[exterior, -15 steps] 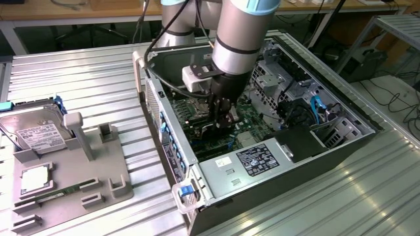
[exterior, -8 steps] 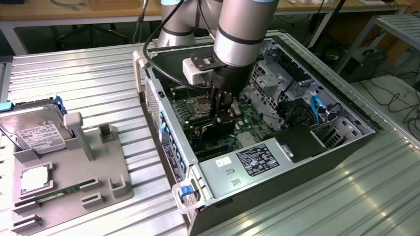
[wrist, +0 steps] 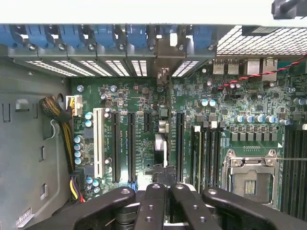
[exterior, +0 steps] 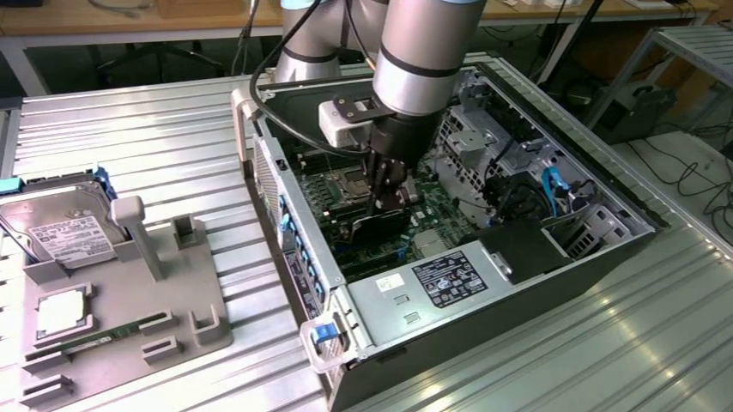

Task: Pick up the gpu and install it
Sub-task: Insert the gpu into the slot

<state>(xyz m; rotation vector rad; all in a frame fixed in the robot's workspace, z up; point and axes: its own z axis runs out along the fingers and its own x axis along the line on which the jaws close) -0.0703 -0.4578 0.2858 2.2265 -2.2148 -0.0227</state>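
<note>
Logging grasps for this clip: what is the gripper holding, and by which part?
The gripper is shut on the gpu, gripping its top edge, inside the computer case.

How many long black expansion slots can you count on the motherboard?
3. Two long black slots stand side by side beside the white slot; the third lies nearer the processor socket. Another may be hidden behind the gripper.

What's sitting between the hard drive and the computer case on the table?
Exterior view: the grey fixture's upright posts, then a strip of bare ribbed table, separate the hard drive from the case.
</note>
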